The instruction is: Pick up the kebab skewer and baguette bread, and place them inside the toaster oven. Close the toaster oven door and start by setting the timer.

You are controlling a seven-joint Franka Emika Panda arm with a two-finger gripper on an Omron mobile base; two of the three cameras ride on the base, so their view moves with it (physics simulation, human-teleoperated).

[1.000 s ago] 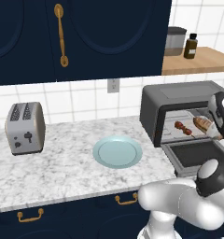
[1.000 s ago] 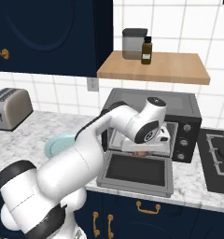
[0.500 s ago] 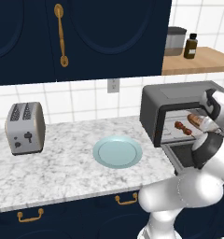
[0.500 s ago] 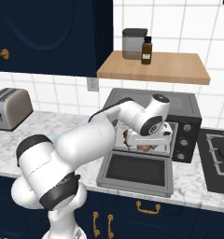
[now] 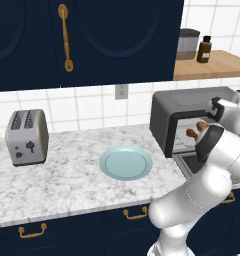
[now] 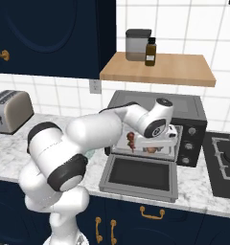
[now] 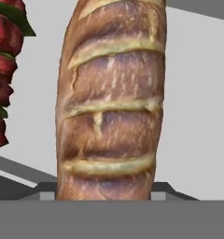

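Left base view
Counter: a white and grey marbled worktop [image 5: 67, 185] runs over dark navy cabinets with brass handles.
Toaster: a silver two-slot toaster [image 5: 27, 136] stands at the left, well apart from everything else.
Plate: a round pale blue plate [image 5: 125, 163] lies bare in the middle of the counter.
Oven: the boxy dark grey toaster oven [image 5: 184, 107] sits at the right, its mouth open.
Food: dark red and brown chunks of the kebab skewer [image 5: 192, 133] and a bit of the golden-brown baguette bread [image 5: 202, 126] show inside the oven.
Arm: the white arm with dark joints [image 5: 219, 150] bends in front of the oven mouth and hides the hand.
Shelf: a wooden shelf [image 5: 212, 65] carries a grey canister [image 5: 188, 44] and a dark brown bottle [image 5: 204, 49].

Right base view
Door: the toaster oven door [image 6: 140, 176] lies folded down flat in front of the oven.
Hand: the wrist reaches into the oven cavity, low over the rack; the gripper [image 6: 160, 143] is mostly hidden.
Skewer: it lies inside, just left of the hand.
Bread: a brown patch shows on the rack under the hand.
Stove: a black hob [image 6: 227, 165] sits to the right.

Hand view
Bread: the scored crust lies lengthwise, very close, between the finger tips on the pale oven floor.
Skewer: red and green chunks sit just beside the loaf, apart from it.
Jaws: stand on either side of the loaf's near end; I cannot tell whether they press it.
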